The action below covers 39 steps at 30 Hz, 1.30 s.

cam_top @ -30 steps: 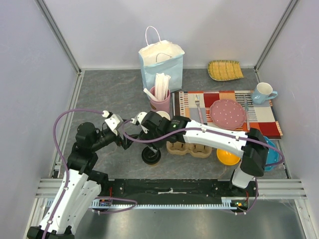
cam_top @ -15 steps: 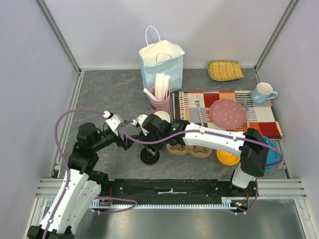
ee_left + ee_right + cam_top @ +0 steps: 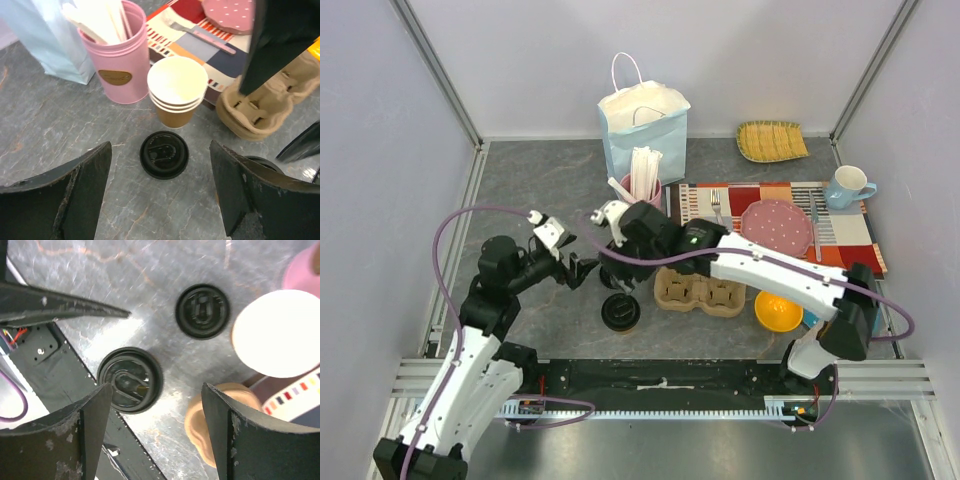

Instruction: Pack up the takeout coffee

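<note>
Takeout coffee (image 3: 621,312), lidded, standing free: right gripper (image 3: 156,390) has lifted clear, spread and empty; left gripper (image 3: 160,147) likewise released; regrasp needed before packing.

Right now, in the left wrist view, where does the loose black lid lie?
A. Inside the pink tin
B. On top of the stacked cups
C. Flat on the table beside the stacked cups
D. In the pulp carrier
C: the lid lies flat on the grey table, just beside the stacked cups, whose top cup is open and uncovered.
</note>
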{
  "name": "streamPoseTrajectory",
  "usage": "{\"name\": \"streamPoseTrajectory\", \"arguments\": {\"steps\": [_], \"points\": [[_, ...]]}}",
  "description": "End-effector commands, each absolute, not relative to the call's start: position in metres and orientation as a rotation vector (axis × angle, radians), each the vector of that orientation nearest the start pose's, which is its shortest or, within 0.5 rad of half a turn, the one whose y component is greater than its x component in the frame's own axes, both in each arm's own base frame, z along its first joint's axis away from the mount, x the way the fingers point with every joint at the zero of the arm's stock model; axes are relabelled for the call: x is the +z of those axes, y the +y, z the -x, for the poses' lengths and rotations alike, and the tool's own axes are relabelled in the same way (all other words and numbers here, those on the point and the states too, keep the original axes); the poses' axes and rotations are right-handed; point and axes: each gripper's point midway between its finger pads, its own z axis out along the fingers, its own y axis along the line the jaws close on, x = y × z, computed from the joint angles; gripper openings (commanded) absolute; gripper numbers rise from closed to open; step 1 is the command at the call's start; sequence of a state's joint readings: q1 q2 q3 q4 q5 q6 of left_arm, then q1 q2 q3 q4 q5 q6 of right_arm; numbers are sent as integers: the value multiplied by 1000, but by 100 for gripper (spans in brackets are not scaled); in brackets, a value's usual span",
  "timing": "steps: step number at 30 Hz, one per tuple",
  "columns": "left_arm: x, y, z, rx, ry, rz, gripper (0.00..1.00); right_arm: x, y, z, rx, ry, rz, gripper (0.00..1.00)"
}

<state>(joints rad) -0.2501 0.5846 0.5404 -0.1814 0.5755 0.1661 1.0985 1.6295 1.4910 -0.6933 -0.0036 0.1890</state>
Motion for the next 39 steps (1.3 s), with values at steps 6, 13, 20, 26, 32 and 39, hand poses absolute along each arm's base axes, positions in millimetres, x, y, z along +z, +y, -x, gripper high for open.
{"name": "streamPoseTrajectory", "arguments": {"steps": [6, 13, 20, 26, 32, 39], "points": [[268, -150, -287, -458, 1682, -783, 77, 276, 300, -268, 556, 2106, 742, 82], [336, -185, -369, -472, 1596, -904, 77, 285, 230, -310, 456, 2097, 587, 84], [334, -217, -439, -358, 1587, -1035, 79, 277, 207, -324, 469, 2110, 562, 85], [320, -223, -497, -242, 1580, -1116, 79, 269, 203, -333, 485, 2127, 568, 85], [311, -224, -540, -159, 1574, -1105, 82, 257, 200, -339, 503, 2156, 571, 84], [282, -225, -546, -213, 1616, -1162, 70, 254, 195, -342, 504, 2156, 553, 84]]}}
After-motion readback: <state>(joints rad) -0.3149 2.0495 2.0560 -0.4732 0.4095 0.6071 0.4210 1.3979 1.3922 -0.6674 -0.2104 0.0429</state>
